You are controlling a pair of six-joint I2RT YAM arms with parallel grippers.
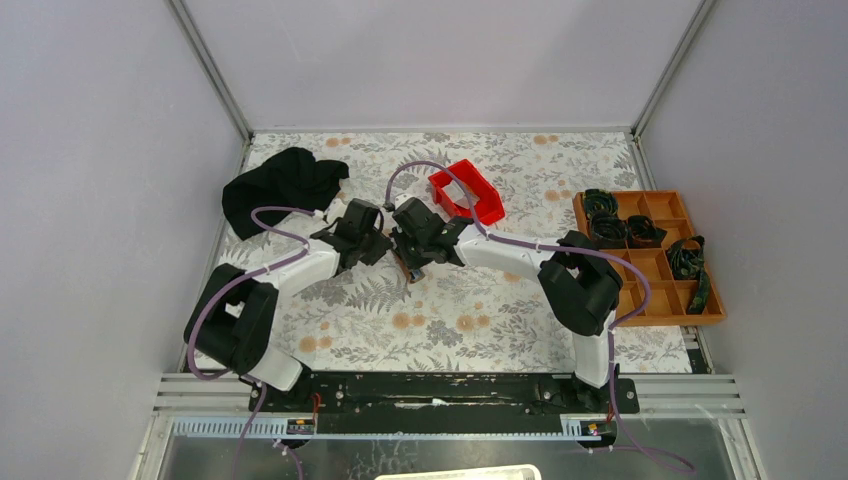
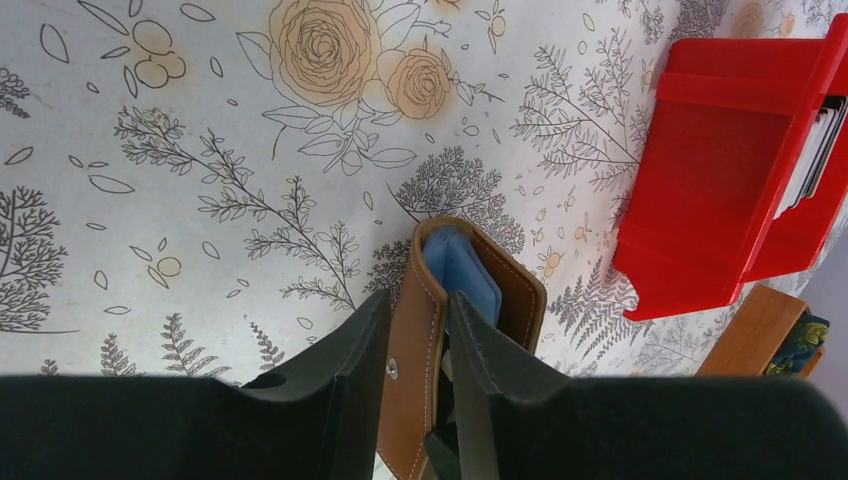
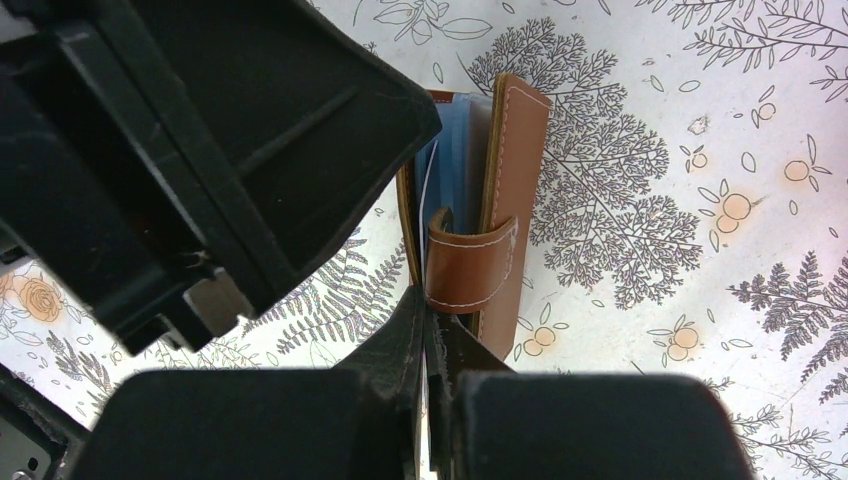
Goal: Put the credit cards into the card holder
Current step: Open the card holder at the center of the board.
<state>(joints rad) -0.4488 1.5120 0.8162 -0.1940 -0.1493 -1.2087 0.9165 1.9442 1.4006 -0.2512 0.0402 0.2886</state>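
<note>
Partly closed left gripper (image 2: 420,315) clamping one wallet (image 2: 512,290) flap, holding it mid-table between both arms. Blue card (image 2: 462,268) sitting inside wallet. Fully closed right gripper (image 3: 427,300) holding thin card partly inside wallet. More cards (image 2: 812,150) lying in red bin (image 2: 725,170).

Light: bright, even, diffuse, from overhead | Shadows: soft and faint on the floral tablecloth (image 1: 480,300) | Focus: wrist views crisp on the card holder (image 2: 412,320); near-lens black fingers (image 2: 320,400) dark, almost featureless | Top view: slightly soft, grey walls (image 1: 100,150) splaying outward at edges
</note>
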